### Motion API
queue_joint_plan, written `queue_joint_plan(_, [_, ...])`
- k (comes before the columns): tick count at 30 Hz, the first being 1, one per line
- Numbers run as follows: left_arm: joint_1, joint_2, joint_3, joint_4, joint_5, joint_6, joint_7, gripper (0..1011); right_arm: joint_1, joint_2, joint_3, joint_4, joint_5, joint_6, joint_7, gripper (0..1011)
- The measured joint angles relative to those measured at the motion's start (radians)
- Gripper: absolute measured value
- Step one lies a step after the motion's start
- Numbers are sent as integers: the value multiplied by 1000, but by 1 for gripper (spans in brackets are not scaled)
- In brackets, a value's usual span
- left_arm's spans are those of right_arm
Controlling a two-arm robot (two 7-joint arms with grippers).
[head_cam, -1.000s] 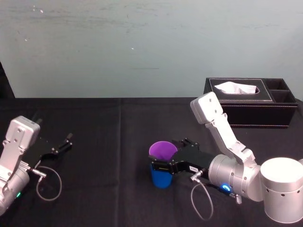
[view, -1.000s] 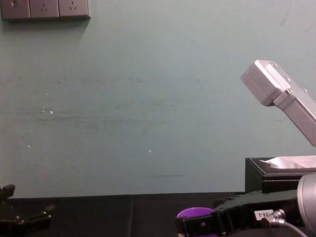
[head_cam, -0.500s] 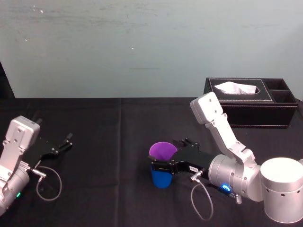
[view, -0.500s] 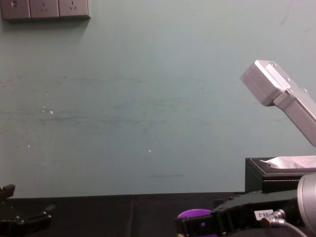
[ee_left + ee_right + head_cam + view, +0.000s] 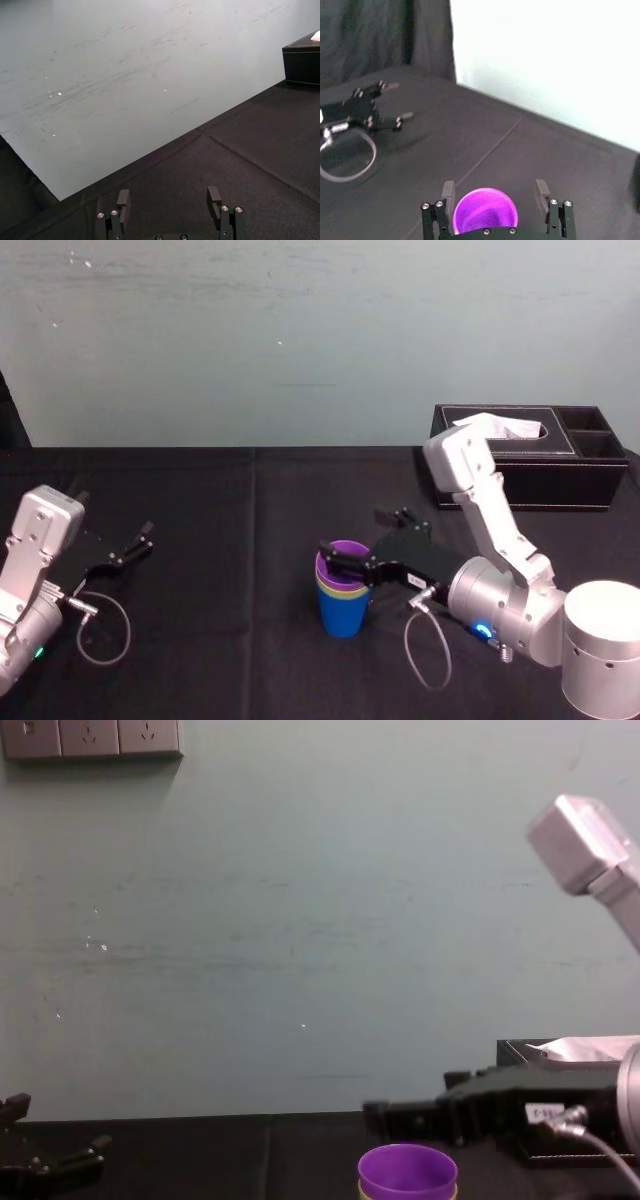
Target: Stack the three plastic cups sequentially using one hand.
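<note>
Head view: the black tissue box [image 5: 530,470] stands at the back of the black table [image 5: 250,500]. The three cups stand nested in one upright stack, nearer the robot than the tissue box and to its left: the blue cup [image 5: 342,615] at the bottom, the rim of the yellow-green cup [image 5: 334,590] showing above it, and the purple cup [image 5: 346,556] on top. The right gripper [image 5: 362,537] reaches over the stack from the tissue box side, its fingers spread apart and holding nothing; one finger lies over the purple rim. The left gripper [image 5: 140,542] hangs above the table, far left of the tissue box, fingers parted and empty

Left wrist view: the left gripper's two fingers [image 5: 123,197] stand wide apart above bare black cloth, with a corner of the tissue box [image 5: 305,65] far off

Right wrist view: the purple cup [image 5: 485,212] sits below and between the right gripper's spread fingers [image 5: 541,190], neither of which touches it

Chest view: the purple cup [image 5: 408,1172] stands left of the tissue box [image 5: 515,1065], a sliver of yellow-green below it. The right gripper [image 5: 385,1120] hangs just above the rim, apart from it
</note>
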Motion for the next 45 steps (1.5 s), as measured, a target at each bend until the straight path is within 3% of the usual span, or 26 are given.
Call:
queue_joint_plan(13, [0,0,0,0,0,0,0,1000,-78,-59,100,-7,-25,-187,-111,1003])
queue_joint_plan(19, [0,0,0,0,0,0,0,1000,-111,-76,143,7,-61,-238,-166,1002])
queue_joint_plan(35, [0,0,0,0,0,0,0,1000,-144,-88,217,99,-120,-226,-211,1003])
queue_joint_plan(45, [0,0,0,0,0,0,0,1000,-145,-92,231,113,-131,-215,-199,1003])
